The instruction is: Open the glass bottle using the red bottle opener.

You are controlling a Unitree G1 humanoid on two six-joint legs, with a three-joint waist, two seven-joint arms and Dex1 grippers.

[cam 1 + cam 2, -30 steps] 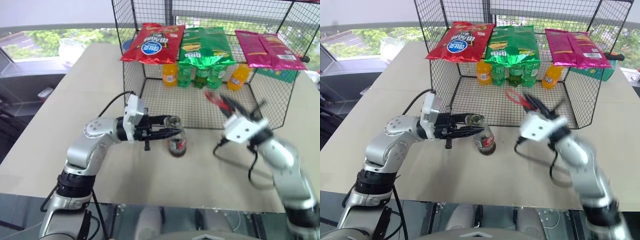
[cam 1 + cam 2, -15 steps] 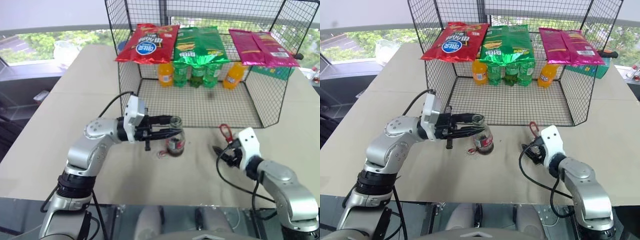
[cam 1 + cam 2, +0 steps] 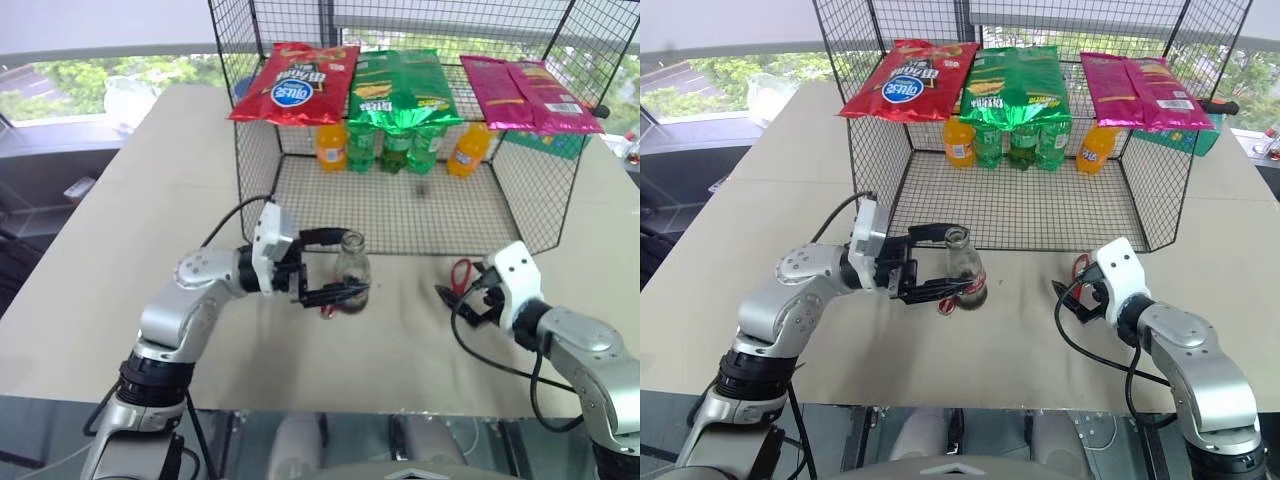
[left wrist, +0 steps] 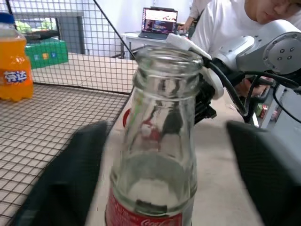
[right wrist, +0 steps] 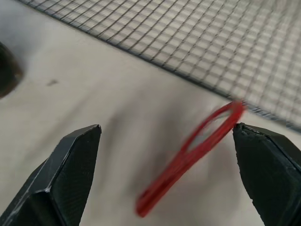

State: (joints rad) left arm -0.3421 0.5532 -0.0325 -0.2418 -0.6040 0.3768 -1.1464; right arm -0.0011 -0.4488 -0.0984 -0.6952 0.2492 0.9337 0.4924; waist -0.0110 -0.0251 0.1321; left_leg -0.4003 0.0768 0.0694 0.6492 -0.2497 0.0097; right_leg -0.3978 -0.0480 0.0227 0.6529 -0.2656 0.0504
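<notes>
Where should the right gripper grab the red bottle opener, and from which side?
Judging from the frames, take the red bottle opener by its narrow handle end, leaving the oval ring head free. It seems to lie flat on the table beside the wire rack, so come from above with the open right gripper straddling the handle's width.

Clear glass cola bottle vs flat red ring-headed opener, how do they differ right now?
The clear glass cola bottle stands upright between the open left gripper's fingers; the flat red ring-headed opener sits low between the open right gripper's fingers. The bottle is taller and see-through; the opener is short and opaque. Both are ungripped by the wire cage.
</notes>
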